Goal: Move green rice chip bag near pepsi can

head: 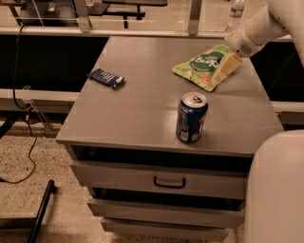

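The green rice chip bag point(201, 65) lies flat at the back right of the grey cabinet top point(137, 104). The pepsi can point(191, 117) stands upright near the front right edge, apart from the bag. My gripper point(227, 67) reaches down from the upper right on a white arm point(259, 28). Its tan fingers point(229, 64) rest on or just over the bag's right edge.
A small dark blue flat packet point(106, 78) lies at the back left of the top. The cabinet has drawers with a handle point(169, 182) below. A water bottle point(235, 13) stands on the ledge behind. A white robot body part point(278, 190) fills the lower right.
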